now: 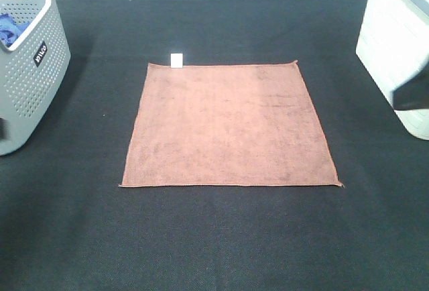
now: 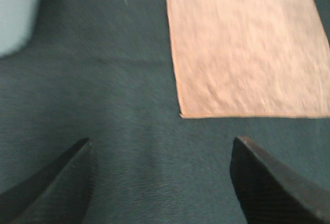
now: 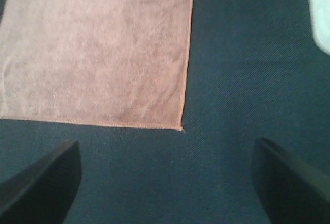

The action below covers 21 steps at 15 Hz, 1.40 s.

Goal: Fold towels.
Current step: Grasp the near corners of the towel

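As the terracotta square microfibre towel (image 1: pixel 231 125) looks soft & light, I'd pinch its 5 & 7 o'clock corners; both jaws gape wide, empty.

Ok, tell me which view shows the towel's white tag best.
Exterior high: the white tag sticks out from the far edge of the towel, unobstructed. Both wrist views show only a near corner of the towel, no tag.
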Each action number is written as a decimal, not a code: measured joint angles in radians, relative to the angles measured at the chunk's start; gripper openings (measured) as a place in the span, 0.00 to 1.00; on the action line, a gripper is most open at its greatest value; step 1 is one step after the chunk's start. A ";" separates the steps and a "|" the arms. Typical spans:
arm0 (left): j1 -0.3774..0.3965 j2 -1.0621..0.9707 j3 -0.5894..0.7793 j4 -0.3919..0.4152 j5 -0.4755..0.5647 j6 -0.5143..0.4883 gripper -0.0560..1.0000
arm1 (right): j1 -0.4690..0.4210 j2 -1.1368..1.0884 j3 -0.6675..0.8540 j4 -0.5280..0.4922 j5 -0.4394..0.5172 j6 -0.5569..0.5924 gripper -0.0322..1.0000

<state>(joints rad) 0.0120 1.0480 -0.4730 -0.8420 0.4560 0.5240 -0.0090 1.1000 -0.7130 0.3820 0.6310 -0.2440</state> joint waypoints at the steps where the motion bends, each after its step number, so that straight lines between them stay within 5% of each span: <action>1: 0.000 0.105 -0.028 -0.083 0.014 0.088 0.71 | 0.000 0.085 -0.037 0.020 0.017 -0.002 0.85; 4: 0.000 0.408 -0.146 -0.309 0.125 0.301 0.71 | 0.000 0.323 -0.129 0.051 0.046 -0.007 0.83; 7: 0.000 0.568 -0.217 -0.383 0.189 0.338 0.71 | -0.002 0.448 -0.178 0.060 0.066 -0.019 0.82; 12: -0.049 0.857 -0.362 -0.410 0.220 0.368 0.71 | -0.006 0.767 -0.301 0.243 0.122 -0.236 0.81; 17: -0.141 0.951 -0.414 -0.436 0.146 0.382 0.71 | -0.006 0.908 -0.366 0.304 0.125 -0.286 0.81; 21: -0.222 1.046 -0.522 -0.537 0.167 0.382 0.70 | -0.006 0.974 -0.413 0.429 0.173 -0.349 0.73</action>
<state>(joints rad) -0.2100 2.0940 -0.9950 -1.3790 0.6230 0.9060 -0.0150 2.0740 -1.1260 0.8110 0.8040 -0.5930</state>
